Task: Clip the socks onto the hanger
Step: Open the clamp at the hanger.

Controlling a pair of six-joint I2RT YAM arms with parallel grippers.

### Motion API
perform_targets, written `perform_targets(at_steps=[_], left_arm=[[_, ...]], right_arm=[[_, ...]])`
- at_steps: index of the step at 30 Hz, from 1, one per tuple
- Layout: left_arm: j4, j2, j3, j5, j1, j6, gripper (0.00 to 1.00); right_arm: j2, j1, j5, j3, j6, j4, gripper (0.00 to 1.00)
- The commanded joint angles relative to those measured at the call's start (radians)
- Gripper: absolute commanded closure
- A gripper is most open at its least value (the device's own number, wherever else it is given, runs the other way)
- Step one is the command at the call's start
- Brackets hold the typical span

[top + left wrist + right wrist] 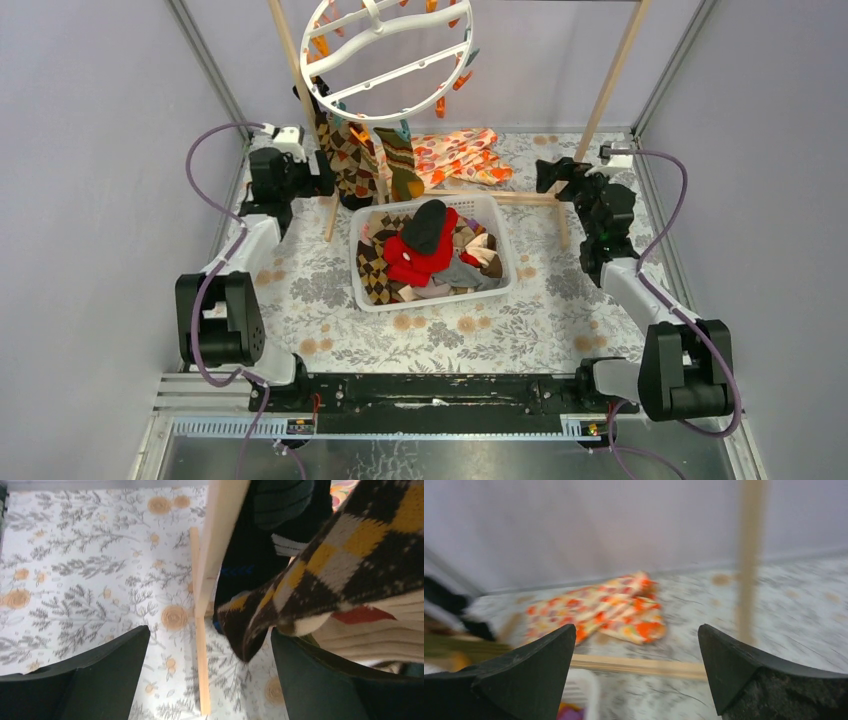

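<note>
The white ring hanger (385, 55) with orange clips hangs at the top centre. An argyle sock (352, 160) and an olive sock (403, 165) dangle below it. More socks, red (418, 258), black (427, 225), grey (462, 272) and argyle (375, 268), are piled in the basket. My left gripper (318, 172) is open beside the hanging argyle sock (325, 570), whose toe dips between the fingers near the right one without being gripped; its tips (210, 635) hold nothing. My right gripper (548, 175), seen blurred in its wrist view (636, 632), is open and empty.
A white slotted basket (440, 296) sits mid-table. Pale wooden poles (217, 545) (749, 560) and a floor bar (639, 666) frame the hanger. An orange floral cloth (462, 155) (599, 610) lies at the back. Grey walls close in on both sides.
</note>
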Motion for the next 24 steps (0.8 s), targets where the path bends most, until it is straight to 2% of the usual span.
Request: perform_targets(at_steps=[1,5,9,12,20,24], left_arm=[[-0.381,-0.06,0.085,0.225,0.086,-0.029,0.01],[-0.441,-0.17,0.074,0.293,0.113,-0.04,0.01],[-0.509,-0.261,0.084,0.318,0.116,-0.045,0.01],[-0.584,-0.28,0.142,0.354,0.117,-0.054,0.01],[-0.677,-0.286,0.255,0.531,0.119,-0.104,0.01],[-0.69,-0.283,0.285,0.581,0.119,-0.113,0.01]], right_arm=[[0.025,0.076,-0.38,0.106,0.078,0.061,0.0],[0.052,0.273,-0.28,0.229,-0.14,0.007,0.0],[0.128,0.387,-0.238,0.316,-0.213,0.072,0.12],[0.172,0.452,-0.188,0.377,-0.28,0.083,0.14],[0.275,0.513,-0.087,0.482,-0.399,0.163,0.35],[0.312,0.514,-0.054,0.526,-0.428,0.192,0.38]])
